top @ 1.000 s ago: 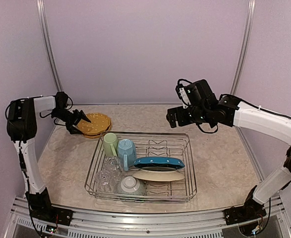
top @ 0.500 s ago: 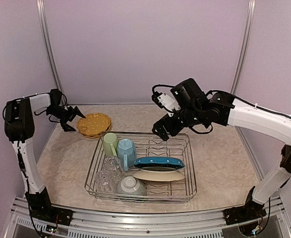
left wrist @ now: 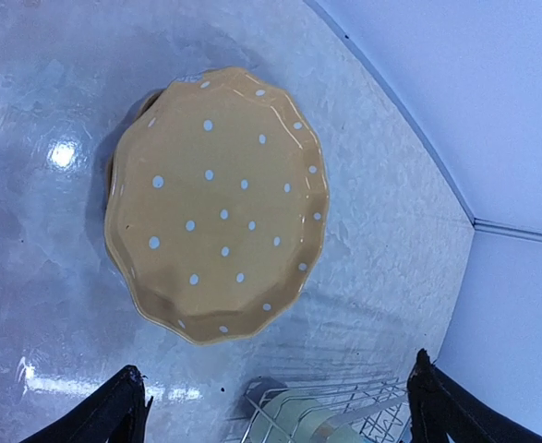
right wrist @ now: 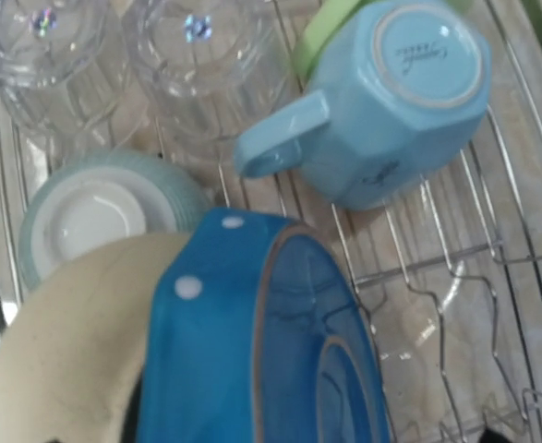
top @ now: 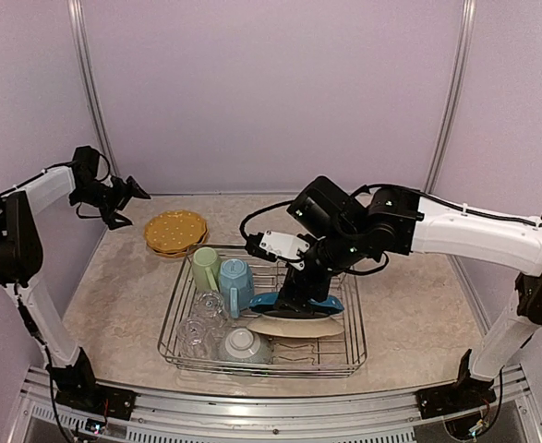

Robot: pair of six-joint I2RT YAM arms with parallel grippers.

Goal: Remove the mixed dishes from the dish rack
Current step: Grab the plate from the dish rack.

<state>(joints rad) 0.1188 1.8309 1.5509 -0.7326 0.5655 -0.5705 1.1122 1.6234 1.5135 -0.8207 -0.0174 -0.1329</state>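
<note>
Right gripper spread over glossy blue dotted plate on edge, left gripper spread too

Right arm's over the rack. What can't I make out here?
- Right gripper: top view, its wrist covers the tips; wrist view's bottom edge crops them.
- Cream plate: right wrist view, blue dotted plate overlaps it, edge crops it.
- Yellow dotted plates: left wrist view shows only the top one and a bit of rim beneath; count unclear.

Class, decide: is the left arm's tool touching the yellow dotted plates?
Apart. The left wrist view shows a strip of bare table between the left tool and the near edge of the yellow dotted plates.
</note>
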